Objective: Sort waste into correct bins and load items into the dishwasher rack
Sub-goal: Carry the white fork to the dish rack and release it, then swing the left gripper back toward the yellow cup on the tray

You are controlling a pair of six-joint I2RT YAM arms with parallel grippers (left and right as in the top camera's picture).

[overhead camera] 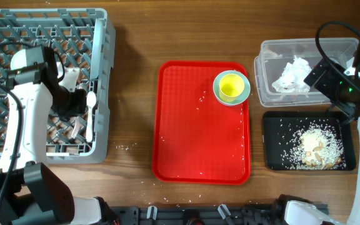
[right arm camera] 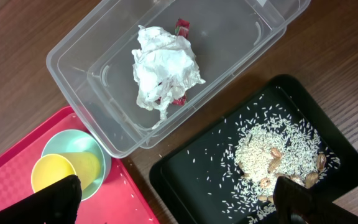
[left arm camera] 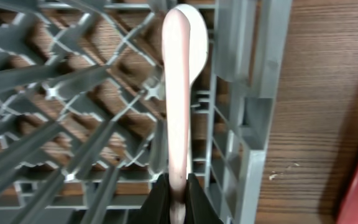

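Observation:
The grey dishwasher rack (overhead camera: 42,81) (left arm camera: 247,124) stands at the table's left. My left gripper (overhead camera: 79,107) (left arm camera: 179,200) is inside it near the right wall, shut on a pale pink utensil beside the white spoon (overhead camera: 90,119) (left arm camera: 180,93). The spoon's bowl points away along that wall. My right gripper (overhead camera: 322,74) (right arm camera: 179,205) hangs open and empty above the two bins. The clear tub (overhead camera: 264,69) (right arm camera: 73,74) holds crumpled tissue (overhead camera: 292,74) (right arm camera: 163,71) and a red wrapper (right arm camera: 182,26). Rice and food scraps (overhead camera: 317,147) (right arm camera: 272,146) lie on the black tray (overhead camera: 270,140) (right arm camera: 185,174).
A red serving tray (overhead camera: 192,125) (right arm camera: 17,199) sits mid-table with a yellow cup (overhead camera: 231,86) (right arm camera: 58,171) on a blue-green saucer (overhead camera: 247,94) (right arm camera: 73,143) at its far right corner. Loose rice grains dot the red tray and the wood beside the rack.

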